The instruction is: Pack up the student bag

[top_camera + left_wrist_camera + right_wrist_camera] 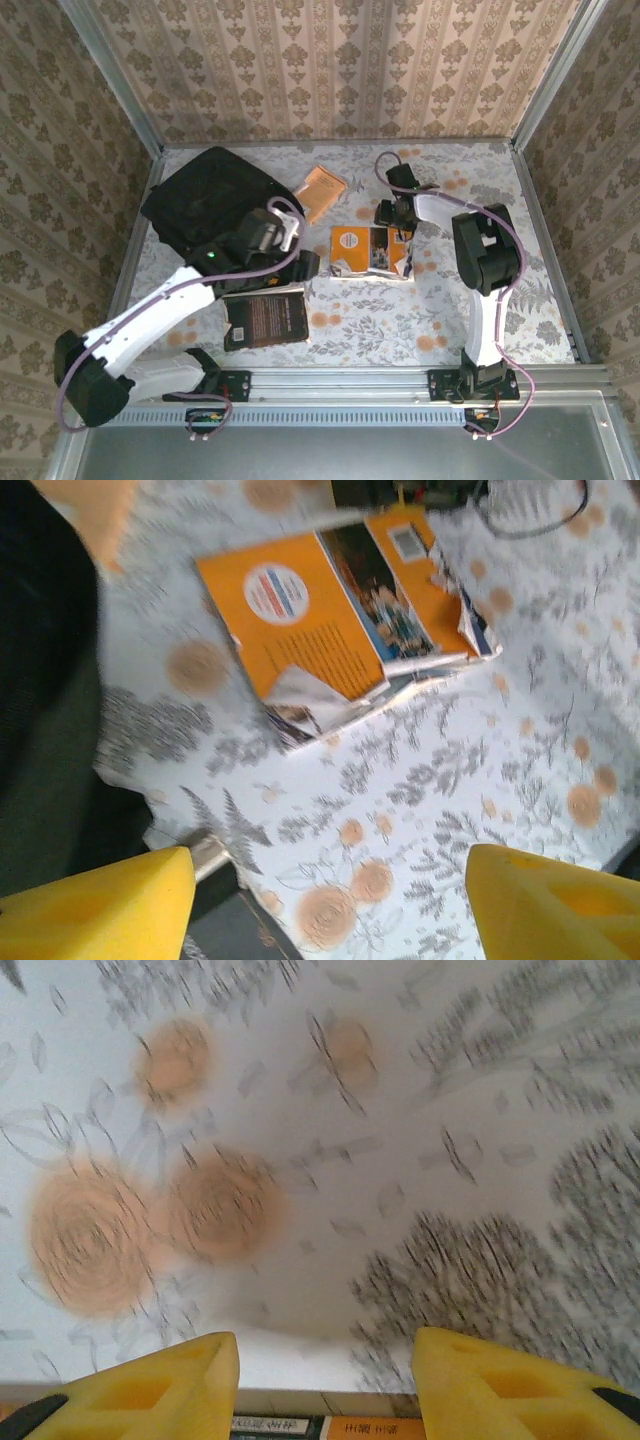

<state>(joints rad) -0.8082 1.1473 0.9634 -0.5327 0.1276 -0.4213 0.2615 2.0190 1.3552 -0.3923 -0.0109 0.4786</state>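
Note:
The student bag, a large black soft backpack, lies at the far left of the table; its dark fabric runs down the left edge of the left wrist view. My left gripper hovers between the bag and an orange book. It is open, with only tablecloth between its yellow fingers. My right gripper is at the far edge of the orange book. It is open, its yellow fingers apart just above that edge.
A dark-covered book lies near the front, under the left arm; its corner shows by the left finger. A small orange booklet lies beside the bag. The orange book's pages are curled. Metal-framed walls enclose the table.

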